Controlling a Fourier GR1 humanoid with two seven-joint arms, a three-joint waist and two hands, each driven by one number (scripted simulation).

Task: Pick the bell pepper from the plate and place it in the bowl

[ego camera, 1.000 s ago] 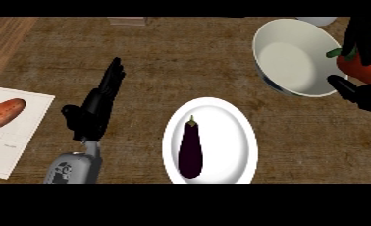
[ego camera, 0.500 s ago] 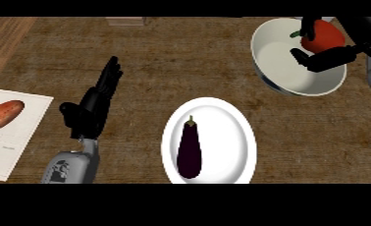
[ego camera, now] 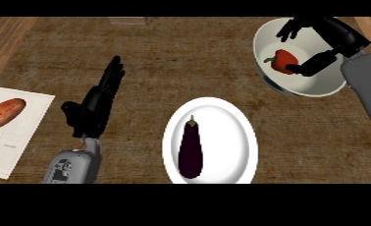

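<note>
the red bell pepper (ego camera: 285, 61) lies inside the white bowl (ego camera: 308, 86) at the upper right of the frame, its green stem pointing toward the left. the right hand (ego camera: 324, 38) reaches over the bowl from the right edge; its fingers (ego camera: 293, 29) are spread above the pepper and its thumb sits just beside the pepper's right side. the hand looks opened off the pepper, though whether the thumb touches it is hard to tell from this angle.

the white plate (ego camera: 239, 129) sits at the lower centre on the brown wooden worktop (ego camera: 181, 58), well apart from the bowl, and carries a dark purple eggplant (ego camera: 191, 147) lying lengthwise with its stem toward the top of the frame.

the left hand (ego camera: 95, 104) rests at the left of the frame, fingers straight and pointing up the picture, holding nothing. at the far left edge a white printed sheet (ego camera: 20, 136) bears a picture of an orange, elongated vegetable, partly cut off by the frame.
</note>
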